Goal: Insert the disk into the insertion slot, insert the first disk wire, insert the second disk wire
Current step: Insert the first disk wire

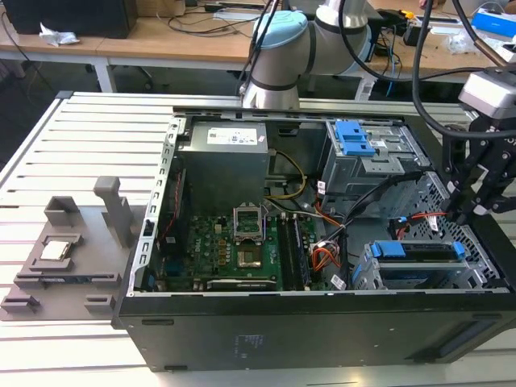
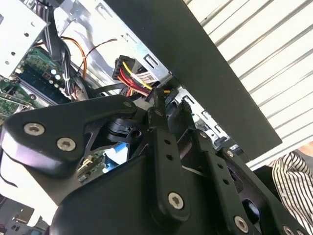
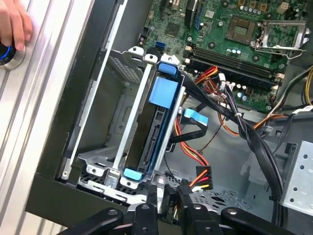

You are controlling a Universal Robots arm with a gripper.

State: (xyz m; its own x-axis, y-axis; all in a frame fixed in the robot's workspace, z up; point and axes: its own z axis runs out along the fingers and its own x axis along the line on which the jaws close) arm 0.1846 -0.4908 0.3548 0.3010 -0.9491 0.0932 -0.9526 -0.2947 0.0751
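In the exterior view, at four o'clock in the black case [image 1: 282, 343], the flat disk [image 1: 418, 252] in its glossy blue plastic carrier sits in the insertion slot [image 1: 364, 274], a low perforated sheet-metal cage, with the matte black gripper [image 1: 463, 216] at its two o'clock; I cannot tell whether the gripper holds anything.
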